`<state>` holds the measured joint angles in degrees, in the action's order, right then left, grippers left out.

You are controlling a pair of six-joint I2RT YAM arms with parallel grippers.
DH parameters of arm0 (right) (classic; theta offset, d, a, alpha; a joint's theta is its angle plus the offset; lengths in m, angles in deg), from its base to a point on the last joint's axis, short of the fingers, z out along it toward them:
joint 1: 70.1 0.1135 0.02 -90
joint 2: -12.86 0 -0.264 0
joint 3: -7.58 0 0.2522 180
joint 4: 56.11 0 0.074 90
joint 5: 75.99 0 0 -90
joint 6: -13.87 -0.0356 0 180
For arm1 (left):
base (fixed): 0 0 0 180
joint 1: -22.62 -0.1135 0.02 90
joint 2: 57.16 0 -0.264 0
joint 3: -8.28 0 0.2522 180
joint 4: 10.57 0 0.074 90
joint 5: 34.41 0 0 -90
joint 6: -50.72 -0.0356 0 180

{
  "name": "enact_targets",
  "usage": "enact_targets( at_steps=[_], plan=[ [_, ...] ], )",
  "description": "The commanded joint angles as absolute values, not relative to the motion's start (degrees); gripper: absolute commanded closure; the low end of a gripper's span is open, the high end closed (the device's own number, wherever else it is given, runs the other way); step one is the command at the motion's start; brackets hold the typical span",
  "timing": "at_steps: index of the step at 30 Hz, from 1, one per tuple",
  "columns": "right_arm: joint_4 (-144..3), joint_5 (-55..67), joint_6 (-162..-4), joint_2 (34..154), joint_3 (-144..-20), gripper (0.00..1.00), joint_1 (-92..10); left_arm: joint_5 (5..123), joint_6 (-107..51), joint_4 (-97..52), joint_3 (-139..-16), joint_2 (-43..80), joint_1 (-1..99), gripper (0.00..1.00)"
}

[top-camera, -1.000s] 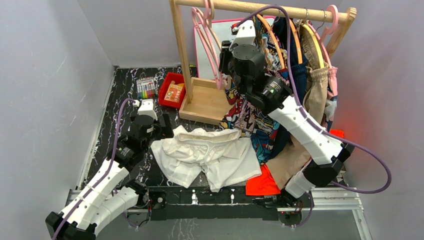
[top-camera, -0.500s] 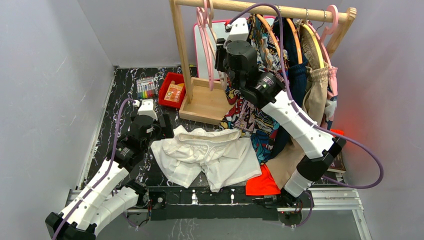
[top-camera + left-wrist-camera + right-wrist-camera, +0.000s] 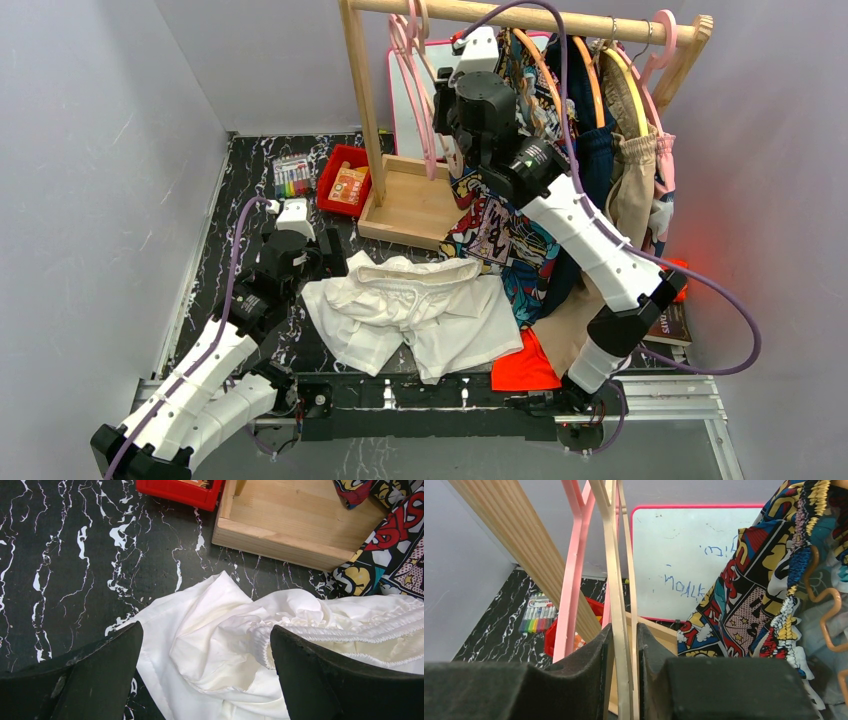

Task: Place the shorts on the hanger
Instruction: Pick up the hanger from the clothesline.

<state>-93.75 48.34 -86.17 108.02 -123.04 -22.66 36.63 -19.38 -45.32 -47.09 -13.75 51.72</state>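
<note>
The white shorts (image 3: pixel 410 310) lie crumpled on the black marble table, waistband toward the rack. In the left wrist view the shorts (image 3: pixel 225 630) fill the space under my fingers. My left gripper (image 3: pixel 335 258) (image 3: pixel 205 630) is open and empty, just above the shorts' left waistband corner. My right gripper (image 3: pixel 445 115) (image 3: pixel 624 630) is raised at the rack's left end and shut on a thin bar of the cream hanger (image 3: pixel 616 570), which hangs beside a pink hanger (image 3: pixel 574 565). In the top view the cream hanger is hard to tell from the pink ones.
The wooden rack's rail (image 3: pixel 520 15), post (image 3: pixel 362 90) and base tray (image 3: pixel 415 200) stand behind the shorts. A comic-print garment (image 3: pixel 500 235), tan shorts (image 3: pixel 630 180) and other clothes hang on the right. A red bin (image 3: pixel 345 180), markers (image 3: pixel 292 177), a whiteboard (image 3: pixel 694 555) and an orange cloth (image 3: pixel 525 368) lie around.
My right arm has shifted slightly at the rack, and the hangers there have swung with it. The left arm and the shorts have not moved.
</note>
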Motion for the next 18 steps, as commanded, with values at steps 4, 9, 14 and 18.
enact_targets(
  at_steps=[4, 9, 14, 18],
  plan=[
    [-91.2, 47.2, -85.5, 108.6, -125.9, 0.87, -23.2, 37.0, -20.1, -44.9, -48.3, -14.2, 51.9, 0.02],
    [-89.0, 47.6, -85.3, 107.2, -124.3, 1.00, -23.2, 37.0, -20.1, -44.9, -48.2, -14.2, 51.8, 0.02],
    [-85.9, 47.5, -84.8, 105.0, -121.8, 1.00, -23.2, 37.1, -20.1, -44.8, -48.4, -14.1, 51.9, 0.02],
    [-81.6, 47.2, -84.5, 103.0, -119.1, 1.00, -23.2, 37.0, -20.2, -44.9, -48.2, -14.3, 51.8, 0.02]
  ],
)
